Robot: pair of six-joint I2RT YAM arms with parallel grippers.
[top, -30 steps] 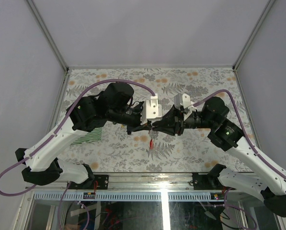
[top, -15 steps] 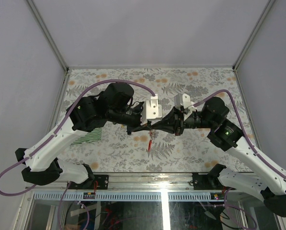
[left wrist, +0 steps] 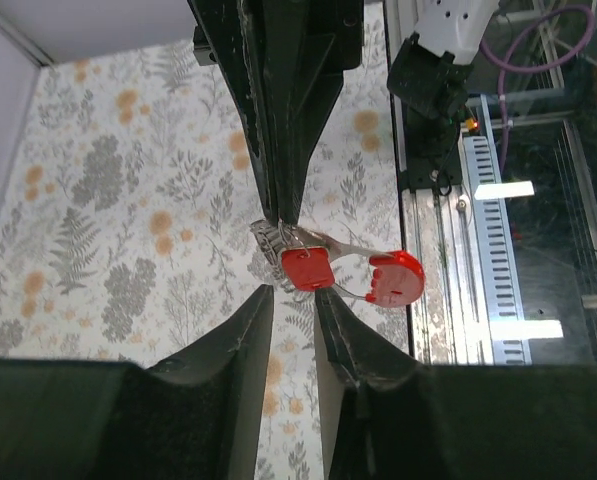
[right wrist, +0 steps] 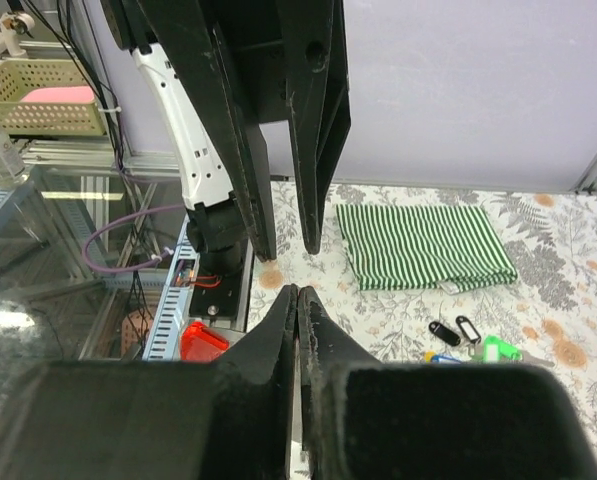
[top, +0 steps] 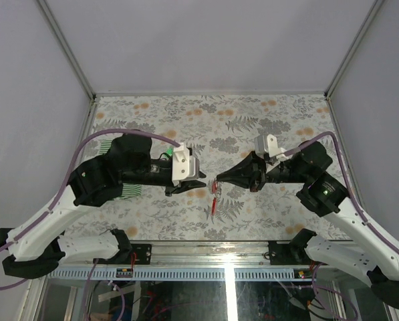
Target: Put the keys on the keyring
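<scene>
A green-and-white striped cloth [right wrist: 423, 248] lies folded flat on the flowery table [top: 252, 114]. Far off past the table edge, a yellow basket [right wrist: 43, 118] holds something pink [right wrist: 58, 95].

We are in a robotics lab, at a closed test cell. Our bench [top: 266, 110], covered in a leaf print, stands between plain grey panels [top: 206, 40] framed by aluminium posts [top: 67, 48]. The left arm [top: 55, 210] and right arm [top: 359, 224] are bolted at its near edge, trailing purple cables [top: 84, 148] above a slotted cable duct [top: 186, 273]. Beyond the bench we see a yellow basket [right wrist: 38, 115].
</scene>
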